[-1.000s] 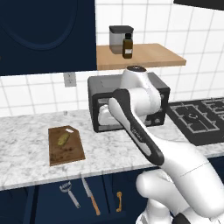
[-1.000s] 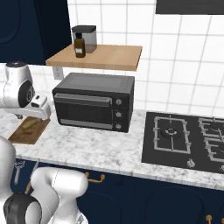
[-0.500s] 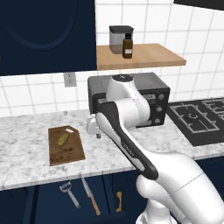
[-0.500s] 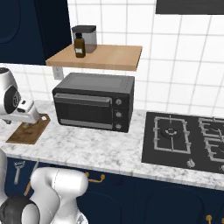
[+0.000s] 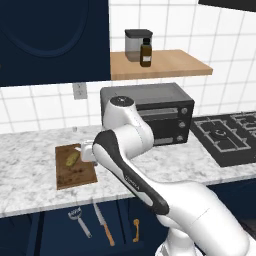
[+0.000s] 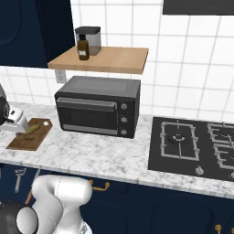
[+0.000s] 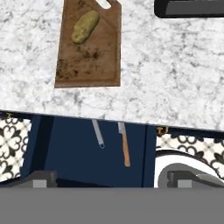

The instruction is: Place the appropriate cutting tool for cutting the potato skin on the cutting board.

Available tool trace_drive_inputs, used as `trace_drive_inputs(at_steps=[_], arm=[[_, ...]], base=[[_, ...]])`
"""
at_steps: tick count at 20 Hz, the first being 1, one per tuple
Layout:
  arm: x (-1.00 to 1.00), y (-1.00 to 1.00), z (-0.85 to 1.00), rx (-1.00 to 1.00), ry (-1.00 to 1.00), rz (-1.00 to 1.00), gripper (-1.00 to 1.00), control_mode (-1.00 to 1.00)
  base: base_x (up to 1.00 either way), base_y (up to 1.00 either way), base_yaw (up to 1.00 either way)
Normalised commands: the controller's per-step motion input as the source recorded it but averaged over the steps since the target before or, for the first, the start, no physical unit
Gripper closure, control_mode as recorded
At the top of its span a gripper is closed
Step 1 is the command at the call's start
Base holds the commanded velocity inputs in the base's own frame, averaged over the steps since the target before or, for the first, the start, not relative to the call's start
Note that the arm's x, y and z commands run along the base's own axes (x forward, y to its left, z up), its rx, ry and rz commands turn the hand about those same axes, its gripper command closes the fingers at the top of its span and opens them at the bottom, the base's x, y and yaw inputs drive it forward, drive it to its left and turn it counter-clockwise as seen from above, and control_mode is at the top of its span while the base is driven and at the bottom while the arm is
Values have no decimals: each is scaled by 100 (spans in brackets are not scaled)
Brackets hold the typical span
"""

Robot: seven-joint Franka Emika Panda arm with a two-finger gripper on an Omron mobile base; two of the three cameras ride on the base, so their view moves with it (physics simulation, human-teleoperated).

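Hand view: we see the gripper [image 7: 111,178] at the bottom edge, its two dark finger tips [image 7: 41,178] set wide apart with nothing between them, so we read the jaws as open and empty. Beyond the tips lies the open dark navy drawer below the counter edge. In that drawer we see the thin metal handle of the small silver-grey peeler [image 7: 98,134], with its head hidden by the counter edge, and just beside it the longer knife with an orange-brown handle [image 7: 124,146]. The two tools are near each other but apart.

Above them in this view runs the grey-white marble counter [image 7: 166,83]. On it rests the dark brown rectangular wooden cutting board [image 7: 89,52], with the small oblong yellowish-green potato [image 7: 85,27] lying on its far half, near the pale cut-out corner.

In the left base view we find the white arm folded over the counter, with the gripper [image 5: 86,151] at the board's right edge [image 5: 75,172]. The peeler [image 5: 79,221] and knife [image 5: 102,225] show low in the open drawer, well apart from the board. Behind the arm stands a black toaster oven [image 5: 165,117], under a wooden shelf [image 5: 160,64] carrying a grey canister [image 5: 134,45] and a dark brown bottle [image 5: 145,52]. A black gas hob [image 6: 192,146] sits at the right.
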Motion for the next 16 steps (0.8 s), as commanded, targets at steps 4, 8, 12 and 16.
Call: trace_drive_inputs(at_steps=[4, 8, 12, 16], arm=[[-3, 0, 0, 0, -7, 0, -100, -100], [-42, 3, -9, 0, -29, 0, -100, -100], [-71, 2, -13, 0, -45, 0, -100, -100], [-19, 0, -3, 0, -10, 0, -100, -100]], base=[[0, 0, 0], [0, 0, 0], [0, 0, 0], [0, 0, 0]])
